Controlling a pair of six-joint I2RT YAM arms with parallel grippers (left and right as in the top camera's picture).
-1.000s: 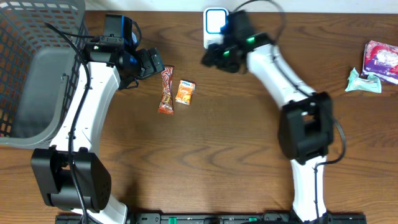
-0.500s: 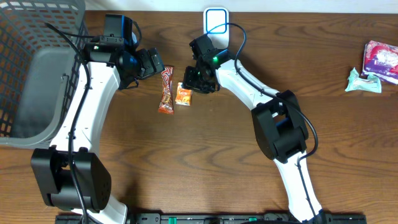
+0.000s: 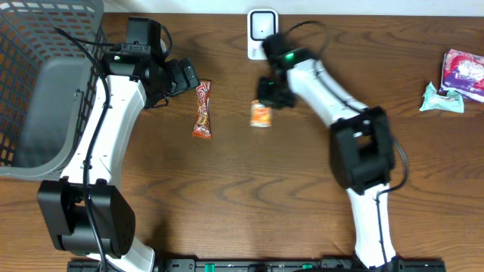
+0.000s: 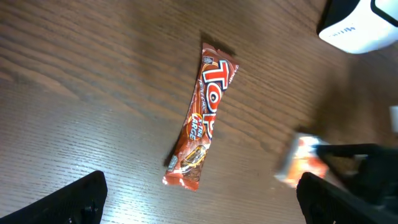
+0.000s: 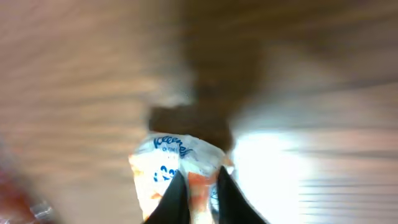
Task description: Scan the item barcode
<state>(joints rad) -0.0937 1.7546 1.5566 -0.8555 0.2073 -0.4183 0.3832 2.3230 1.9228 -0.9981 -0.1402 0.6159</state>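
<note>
Brown wooden table [image 3: 265, 189], right claw [image 5: 198, 190] now clamped on orange packet [image 3: 260, 115], carried away from candy bar [image 3: 202, 110], left claw [image 3: 187, 78] apart.

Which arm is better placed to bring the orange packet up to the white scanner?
Right. The right gripper pinches the orange packet, close to the white scanner. The left gripper hangs open beside the red candy bar, farther from the scanner, holding nothing.

Red snack bar [image 4: 200, 118], "TOP" (perhaps partial)
</note>
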